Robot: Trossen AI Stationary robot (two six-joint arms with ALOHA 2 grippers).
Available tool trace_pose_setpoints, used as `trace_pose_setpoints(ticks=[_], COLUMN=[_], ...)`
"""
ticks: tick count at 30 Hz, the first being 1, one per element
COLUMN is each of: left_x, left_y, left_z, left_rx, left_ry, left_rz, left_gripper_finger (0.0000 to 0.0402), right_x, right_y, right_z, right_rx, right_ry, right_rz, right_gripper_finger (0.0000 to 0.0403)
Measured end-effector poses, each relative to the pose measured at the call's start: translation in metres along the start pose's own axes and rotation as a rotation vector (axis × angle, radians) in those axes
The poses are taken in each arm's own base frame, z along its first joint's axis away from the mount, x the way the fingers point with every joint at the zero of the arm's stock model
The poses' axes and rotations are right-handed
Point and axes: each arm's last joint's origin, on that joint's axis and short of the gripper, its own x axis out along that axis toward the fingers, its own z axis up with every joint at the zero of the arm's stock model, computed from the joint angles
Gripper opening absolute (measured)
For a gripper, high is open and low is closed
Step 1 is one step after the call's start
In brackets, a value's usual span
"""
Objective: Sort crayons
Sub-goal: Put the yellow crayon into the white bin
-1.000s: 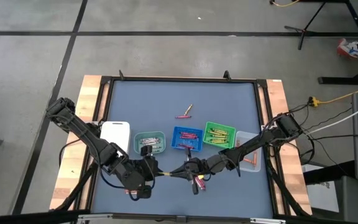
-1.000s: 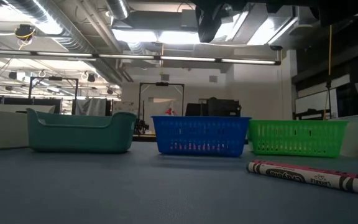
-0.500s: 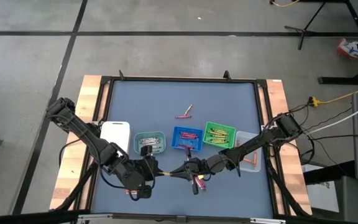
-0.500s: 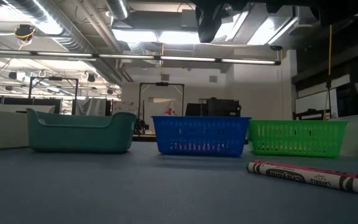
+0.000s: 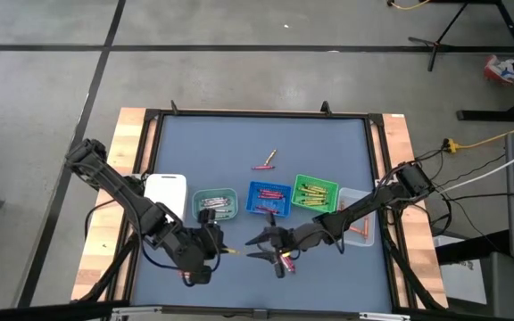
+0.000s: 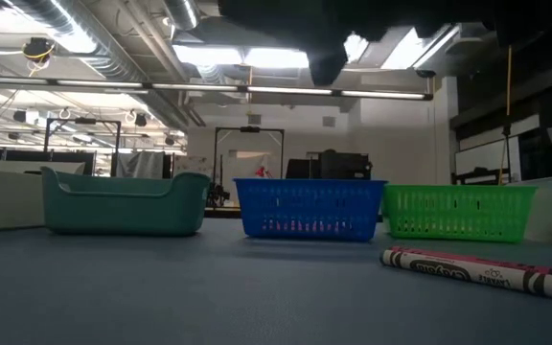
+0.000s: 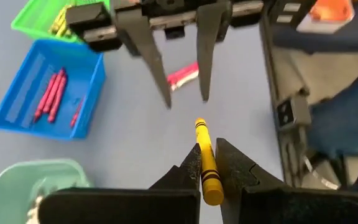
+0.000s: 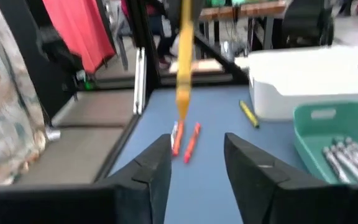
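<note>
My left gripper [image 5: 219, 251] is shut on a yellow crayon [image 7: 206, 163] near the table's front edge. My right gripper [image 5: 255, 248] faces it from the right, open. Its two fingers [image 7: 159, 79] stand just past the crayon's free tip [image 7: 199, 125] and touch nothing. A pink crayon [image 5: 285, 260] lies on the mat below the right gripper. Two more crayons [image 5: 266, 161] lie toward the far middle. Other crayons lie in the teal tray [image 5: 214, 203], blue tray [image 5: 269, 198] and green tray [image 5: 315, 192]. My left gripper pinches the yellow crayon between its two fingers, on the half of the wrapper [image 7: 210, 177] toward its rear end. The crayon lies along the fingers and sticks out past their tips toward the table's right. It slopes down toward its free tip and is clear of the mat.
A white tray [image 5: 166, 192] stands left of the teal one and a clear tray [image 5: 357, 227] right of the green one. Loose red and yellow crayons [image 8: 185, 140] lie on the mat near the left arm. Bare blue mat [image 5: 266, 134] fills most of the table's far half.
My right gripper has opened and let go of the yellow crayon, which it and the left gripper held between them. The crayon stays in the left gripper, and a gap now shows between the two grippers.
</note>
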Motion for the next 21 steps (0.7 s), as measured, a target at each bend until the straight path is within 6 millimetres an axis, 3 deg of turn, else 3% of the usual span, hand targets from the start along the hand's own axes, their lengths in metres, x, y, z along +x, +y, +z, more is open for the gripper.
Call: trace_pose_setpoints(ticks=[7, 17, 21], left_x=[-0.01, -0.034, -0.039], left_y=[0.013, 0.046, 0.052], left_z=[-0.015, -0.05, -0.056], left_rx=[0.027, -0.092, -0.132], left_ry=[0.167, 0.567, 0.638], left_rz=[0.069, 0.413, 0.484], left_gripper_finger=[0.0009, 0.0009, 0.0009], right_x=[-0.001, -0.003, -0.003], right_y=[-0.003, -0.005, -0.006], right_z=[-0.015, -0.025, -0.025], right_rx=[-0.036, -0.059, -0.061], right_ry=[0.155, 0.254, 0.262], right_rz=[-0.028, -0.046, -0.047], right_gripper_finger=[0.0149, 0.015, 0.015])
